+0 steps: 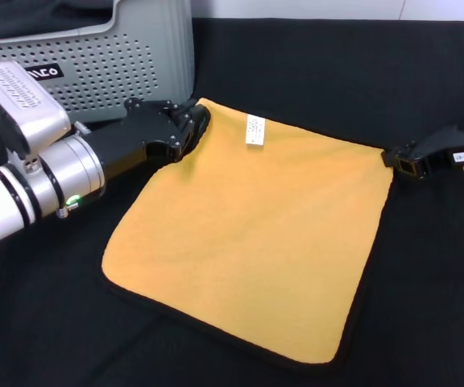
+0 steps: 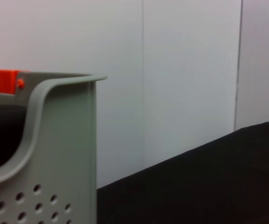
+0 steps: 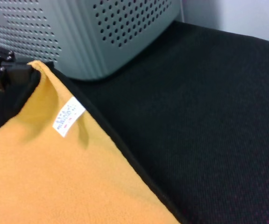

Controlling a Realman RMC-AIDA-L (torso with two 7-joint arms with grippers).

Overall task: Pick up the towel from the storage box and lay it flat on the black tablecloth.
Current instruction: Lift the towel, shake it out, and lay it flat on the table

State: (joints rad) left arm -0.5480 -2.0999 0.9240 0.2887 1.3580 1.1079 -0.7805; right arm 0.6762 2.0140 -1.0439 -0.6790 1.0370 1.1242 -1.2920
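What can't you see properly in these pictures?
- Writing on the white tag of the towel: too small in the head view and the right wrist view.
- Inside of the storage box: cut off by the head view's top edge; its wall hides it in the left wrist view.
- Label on the box: partly hidden by the left arm.
- Left pincer and right pincer, each at a towel corner: whether they grip is unclear.

Pale wall (image 2: 190, 70); orange clip (image 2: 1, 80).
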